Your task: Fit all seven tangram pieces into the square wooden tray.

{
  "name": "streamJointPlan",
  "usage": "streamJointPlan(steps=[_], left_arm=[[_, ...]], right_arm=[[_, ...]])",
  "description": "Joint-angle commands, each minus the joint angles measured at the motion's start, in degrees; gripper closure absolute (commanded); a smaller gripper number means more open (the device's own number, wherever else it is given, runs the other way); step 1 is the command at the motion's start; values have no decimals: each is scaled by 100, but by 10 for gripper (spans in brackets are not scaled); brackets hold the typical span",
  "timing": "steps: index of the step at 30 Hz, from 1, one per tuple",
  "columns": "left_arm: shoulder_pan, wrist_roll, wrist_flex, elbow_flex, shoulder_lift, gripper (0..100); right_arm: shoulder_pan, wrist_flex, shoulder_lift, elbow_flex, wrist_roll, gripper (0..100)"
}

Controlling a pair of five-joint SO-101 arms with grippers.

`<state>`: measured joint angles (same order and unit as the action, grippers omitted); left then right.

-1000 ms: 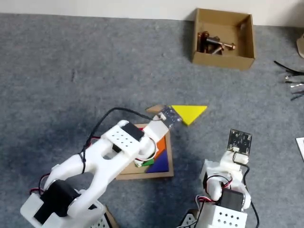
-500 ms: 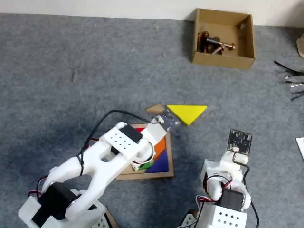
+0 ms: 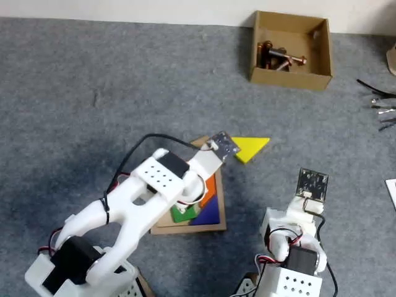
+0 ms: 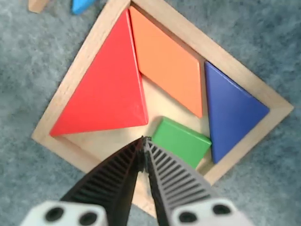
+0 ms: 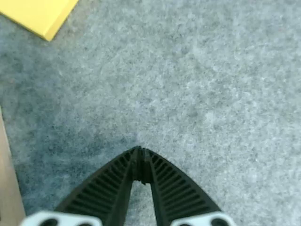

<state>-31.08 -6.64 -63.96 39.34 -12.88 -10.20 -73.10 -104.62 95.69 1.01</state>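
We found the left gripper (image 4: 143,140) with its two fingers pressed together tip to tip and nothing held between them. The tips hung over a bare patch of floor inside the wooden tray (image 4: 79,70). Just ahead of the tips, and off to one side, lay the red triangle (image 4: 106,89), its nearest corner almost under them. On the other side, just beside the fingers, sat the green piece (image 4: 181,141); we could not tell whether it lay flat. Beyond the green piece, farther from the fingers, the blue triangle (image 4: 230,113) filled one corner of the tray. The orange piece (image 4: 171,70) lay ahead of the tips between the red triangle and the blue triangle, edge to edge with the red one. Past the tray's far rim, well ahead of the fingers, a light blue piece (image 4: 82,4) and a wood-coloured piece (image 4: 37,4) rested on the grey carpet (image 5: 211,70).

The right gripper (image 5: 140,149) was likewise closed on nothing, its tips meeting above the carpet. The yellow triangle (image 5: 37,14) lay outside the tray, well ahead of these fingers and off to one side. A cardboard box (image 3: 291,52) stood far beyond both grippers.
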Motion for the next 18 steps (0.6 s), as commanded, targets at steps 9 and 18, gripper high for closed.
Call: streamJointPlan(steps=[9, 18], left_arm=[[585, 35, -79, 57, -145, 990], [725, 18, 563, 655, -145, 989]], right_arm=[[-57, 154, -66, 655, -53, 994], [-57, 154, -66, 655, -53, 994]])
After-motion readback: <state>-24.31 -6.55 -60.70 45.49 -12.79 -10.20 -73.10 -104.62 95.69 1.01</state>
